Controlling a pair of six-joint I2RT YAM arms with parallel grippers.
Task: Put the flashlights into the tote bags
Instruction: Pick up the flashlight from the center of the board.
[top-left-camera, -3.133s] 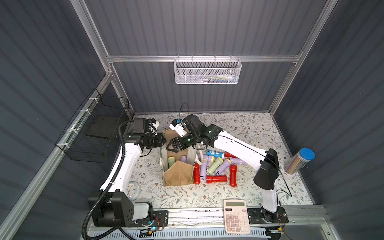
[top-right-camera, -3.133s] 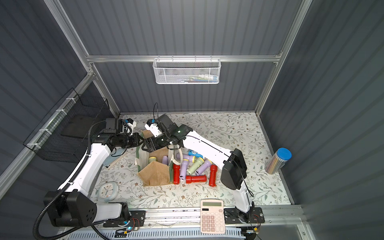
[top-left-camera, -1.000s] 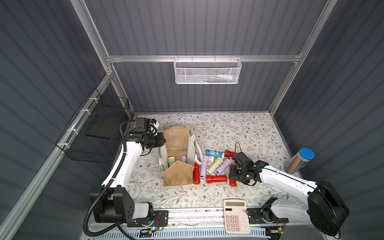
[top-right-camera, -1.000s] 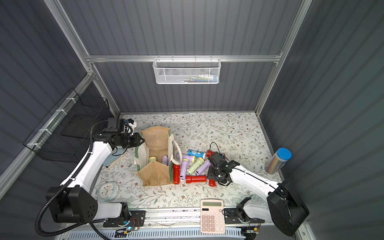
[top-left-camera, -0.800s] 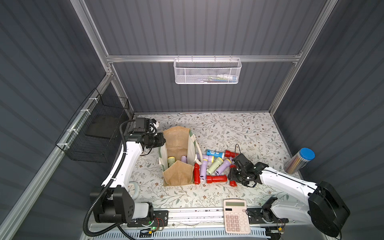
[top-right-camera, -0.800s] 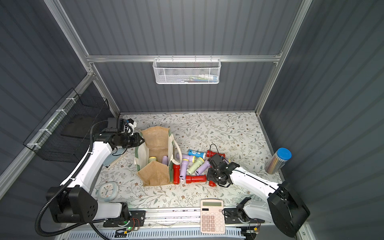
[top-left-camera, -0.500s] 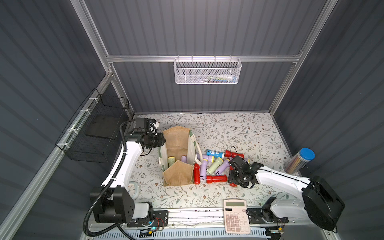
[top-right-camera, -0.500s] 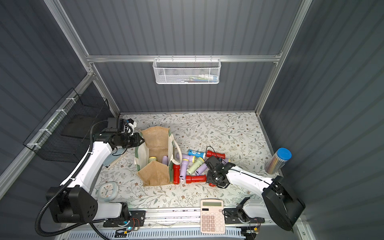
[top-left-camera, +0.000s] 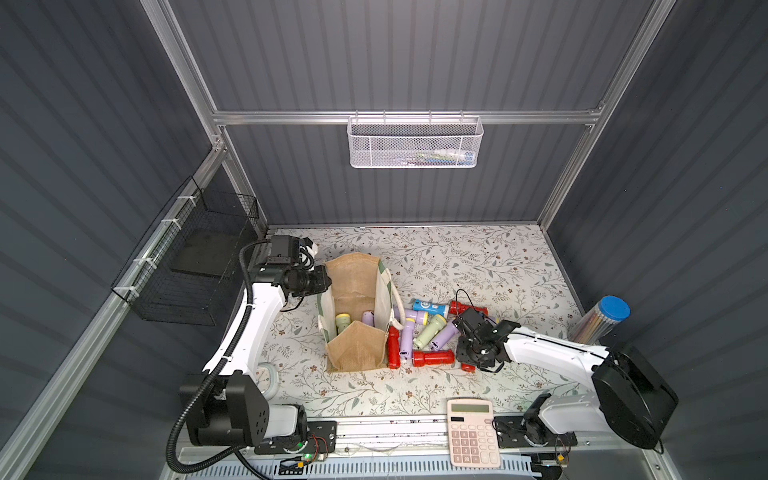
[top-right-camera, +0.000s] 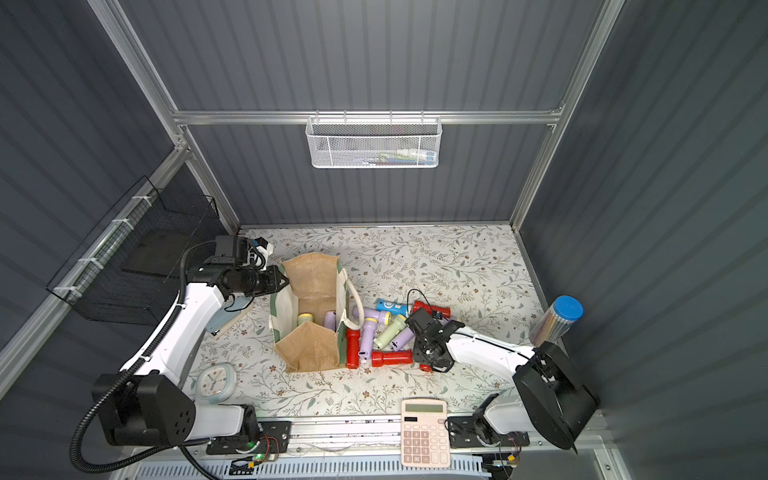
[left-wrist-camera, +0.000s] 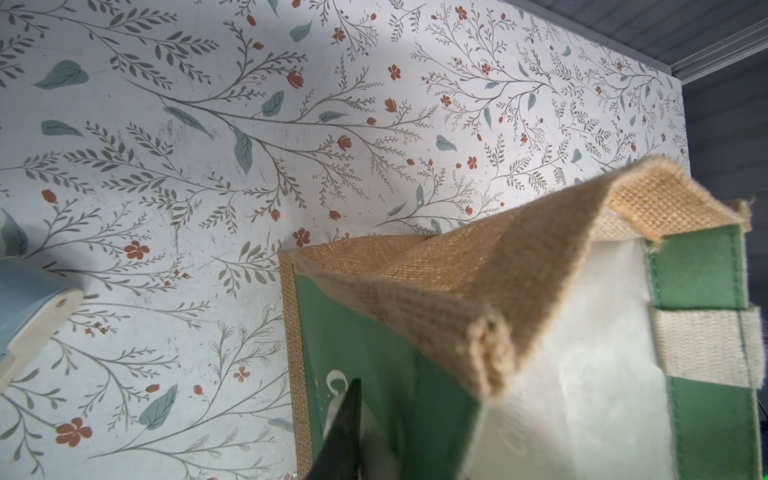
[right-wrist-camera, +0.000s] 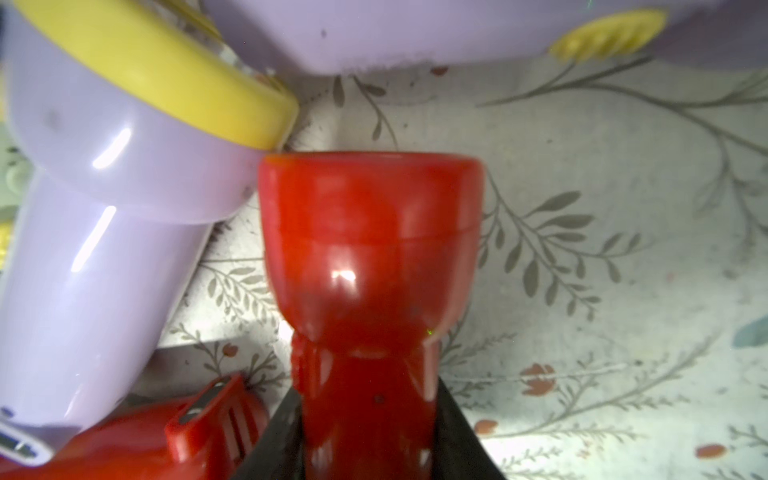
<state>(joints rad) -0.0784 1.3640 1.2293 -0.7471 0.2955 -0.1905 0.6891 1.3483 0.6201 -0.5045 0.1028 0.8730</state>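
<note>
Low, right pincer (right-wrist-camera: 368, 440) around red flashlight (right-wrist-camera: 370, 232).

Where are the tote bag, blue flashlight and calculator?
tote bag (top-left-camera: 353, 351), in a top view, tan near panel
blue flashlight (top-left-camera: 432, 308), in a top view, barrel
calculator (top-left-camera: 471, 436), in a top view, keypad

Loose flashlights (top-left-camera: 426, 334) crowd the table (top-left-camera: 478, 266) between tote bag (top-left-camera: 357, 353) and right hand (top-left-camera: 473, 353); the bag's mouth gapes open.

flashlights (top-left-camera: 426, 331) heaped right of tote bag (top-left-camera: 355, 347), two inside; calculator (top-left-camera: 471, 432) front
</note>
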